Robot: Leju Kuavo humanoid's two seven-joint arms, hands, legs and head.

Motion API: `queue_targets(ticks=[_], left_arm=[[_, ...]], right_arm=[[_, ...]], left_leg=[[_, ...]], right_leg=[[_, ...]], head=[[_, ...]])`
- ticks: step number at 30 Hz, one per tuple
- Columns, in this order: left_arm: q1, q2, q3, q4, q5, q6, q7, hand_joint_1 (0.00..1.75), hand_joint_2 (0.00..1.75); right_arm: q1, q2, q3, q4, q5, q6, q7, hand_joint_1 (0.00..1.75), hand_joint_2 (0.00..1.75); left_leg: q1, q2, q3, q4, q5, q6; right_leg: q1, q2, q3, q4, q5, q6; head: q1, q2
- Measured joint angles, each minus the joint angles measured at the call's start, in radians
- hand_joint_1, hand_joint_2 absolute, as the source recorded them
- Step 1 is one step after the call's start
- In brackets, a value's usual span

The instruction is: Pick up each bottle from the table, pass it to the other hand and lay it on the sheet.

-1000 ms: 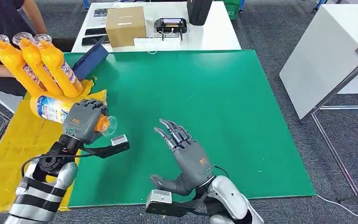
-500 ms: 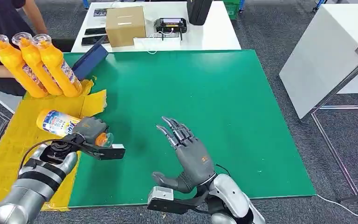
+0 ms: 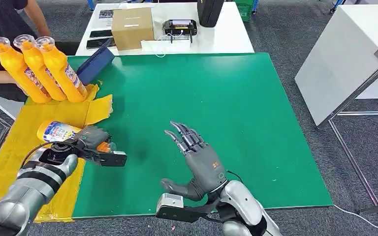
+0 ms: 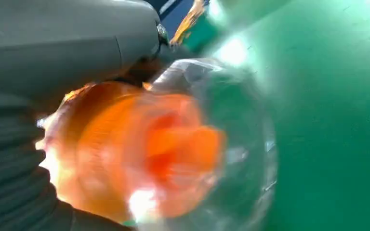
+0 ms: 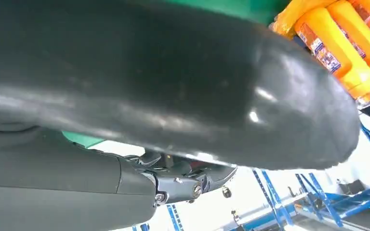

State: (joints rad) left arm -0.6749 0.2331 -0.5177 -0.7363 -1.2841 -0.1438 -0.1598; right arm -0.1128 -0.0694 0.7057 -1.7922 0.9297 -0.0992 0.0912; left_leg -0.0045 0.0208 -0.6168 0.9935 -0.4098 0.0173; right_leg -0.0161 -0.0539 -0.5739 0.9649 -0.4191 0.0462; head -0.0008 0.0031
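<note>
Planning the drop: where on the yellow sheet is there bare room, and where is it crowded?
Free: the yellow sheet between the three standing bottles at its far end and the bottle held by the left hand; also the near strip under the left arm. Crowded: the far end.

High head view, close wrist views

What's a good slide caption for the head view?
Left hand lowers a bottle onto the yellow sheet; right hand waits open.

blurred orange bottle (image 4: 139, 154), clear cap (image 4: 231, 144), green mat (image 4: 337, 120)
</note>
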Motion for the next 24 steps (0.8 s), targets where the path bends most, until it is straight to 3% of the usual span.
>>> queue_targets(ticks=[5, 9, 16, 19, 24], left_arm=[[-0.008, 0.000, 0.000, 0.012, 0.025, -0.011, -0.014, 0.00, 0.00], [0.011, 0.003, 0.011, -0.007, 0.225, -0.021, -0.098, 0.00, 0.00], [0.177, 0.000, 0.130, -0.271, 0.527, 0.008, -0.128, 0.00, 0.00], [0.275, -0.044, 0.231, -0.424, 0.762, -0.006, -0.158, 0.00, 0.00], [0.386, -0.190, 0.420, -0.678, 1.183, -0.040, -0.153, 0.00, 0.00]], right_arm=[[-0.001, -0.002, 0.000, 0.000, -0.001, 0.000, -0.001, 0.00, 0.00], [0.005, -0.015, -0.004, 0.000, -0.012, -0.012, -0.007, 0.00, 0.00], [0.086, -0.014, -0.079, -0.051, -0.067, -0.127, -0.066, 0.00, 0.00], [0.113, -0.013, -0.114, -0.070, -0.093, -0.125, -0.085, 0.00, 0.00], [0.152, 0.013, -0.161, -0.098, -0.181, -0.175, -0.169, 0.00, 0.00]], left_leg=[[0.000, 0.000, 0.000, 0.000, 0.000, 0.000], [0.000, 0.000, 0.000, 0.000, 0.000, 0.000], [-0.001, 0.001, -0.001, 0.000, -0.001, 0.000], [-0.001, 0.001, -0.002, 0.000, -0.001, 0.000], [-0.001, 0.001, -0.002, 0.000, -0.001, 0.000]], right_leg=[[0.000, 0.000, 0.000, 0.000, 0.000, 0.000], [-0.001, 0.000, 0.000, 0.000, 0.000, 0.000], [-0.001, 0.001, -0.002, 0.000, 0.000, 0.000], [-0.001, 0.001, -0.003, -0.001, 0.000, 0.000], [-0.001, 0.001, -0.003, -0.001, 0.000, 0.000]], head=[[0.000, 0.000], [0.000, 0.000], [0.000, 0.000], [0.000, 0.000], [0.000, 0.000]])
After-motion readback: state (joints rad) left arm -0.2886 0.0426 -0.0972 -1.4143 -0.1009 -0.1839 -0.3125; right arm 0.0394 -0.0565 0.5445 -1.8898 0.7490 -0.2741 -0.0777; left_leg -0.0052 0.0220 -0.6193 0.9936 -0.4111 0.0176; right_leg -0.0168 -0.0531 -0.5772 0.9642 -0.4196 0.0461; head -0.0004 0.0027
